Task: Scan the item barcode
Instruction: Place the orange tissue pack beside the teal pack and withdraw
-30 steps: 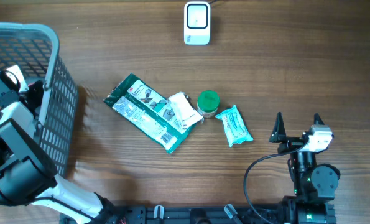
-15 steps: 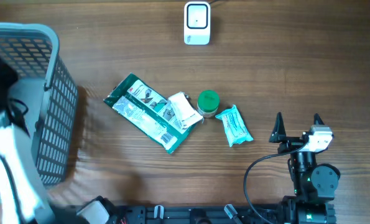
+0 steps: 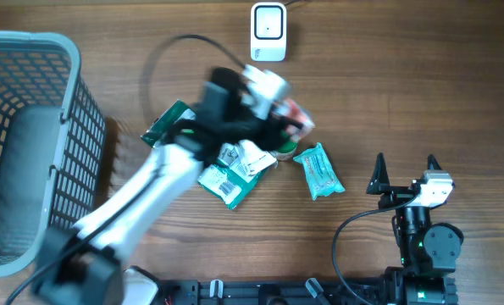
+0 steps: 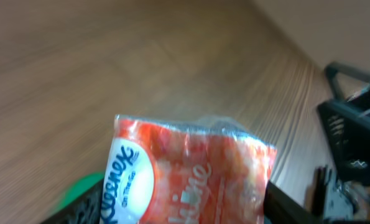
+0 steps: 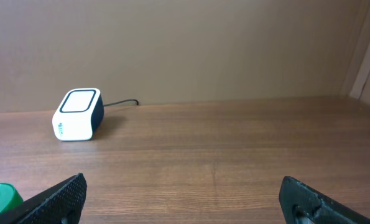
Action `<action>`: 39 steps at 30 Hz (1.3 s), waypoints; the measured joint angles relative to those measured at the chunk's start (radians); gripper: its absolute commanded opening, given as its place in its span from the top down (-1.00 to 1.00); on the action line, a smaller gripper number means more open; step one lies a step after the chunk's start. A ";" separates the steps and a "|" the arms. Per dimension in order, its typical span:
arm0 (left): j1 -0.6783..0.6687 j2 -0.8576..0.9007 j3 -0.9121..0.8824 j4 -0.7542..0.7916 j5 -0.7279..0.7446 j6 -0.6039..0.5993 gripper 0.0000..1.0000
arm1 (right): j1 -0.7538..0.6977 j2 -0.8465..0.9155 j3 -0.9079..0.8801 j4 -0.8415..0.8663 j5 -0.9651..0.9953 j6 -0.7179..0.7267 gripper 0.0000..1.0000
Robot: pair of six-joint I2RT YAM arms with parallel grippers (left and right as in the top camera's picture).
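Left end effector [image 3: 288, 119] clamps the Kleenex pack [image 4: 191, 171]; best to turn its barcode face squarely toward the scanner [image 3: 268, 32], steadily.

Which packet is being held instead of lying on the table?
The orange tissue pack in the left pincer; the teal packet and green packet lie on the table.

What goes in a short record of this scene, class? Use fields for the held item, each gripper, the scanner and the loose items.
held item: tissue pack, orange
left gripper: shut on the tissue pack
right gripper: open, empty
scanner: white, at the far side
loose items: green packet, teal pack
basket: at the left
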 measured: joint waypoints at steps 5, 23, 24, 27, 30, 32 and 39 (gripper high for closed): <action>-0.237 0.298 -0.005 0.209 -0.067 -0.009 -0.17 | 0.000 0.000 0.000 0.002 0.000 0.000 -0.99; -0.378 0.313 -0.005 0.172 -0.310 -0.018 -1.00 | 0.000 0.000 0.000 0.002 0.000 0.000 -0.99; -0.378 0.290 -0.005 0.153 -0.315 -0.018 -1.00 | 0.000 0.000 0.000 0.002 0.000 0.000 -0.99; -0.378 0.222 -0.002 0.052 -0.356 -0.014 -1.00 | 0.000 0.000 0.000 0.002 0.000 0.000 -0.99; -0.378 0.182 -0.001 -0.048 -0.399 -0.007 -1.00 | 0.000 0.000 0.000 0.002 0.000 0.000 -1.00; -0.378 0.148 -0.001 -0.086 -0.474 -0.003 -1.00 | 0.000 0.000 0.000 0.002 0.000 0.000 -0.99; -0.362 -0.102 -0.016 0.138 -1.024 0.085 -1.00 | 0.000 0.000 0.000 0.002 0.000 0.000 -0.99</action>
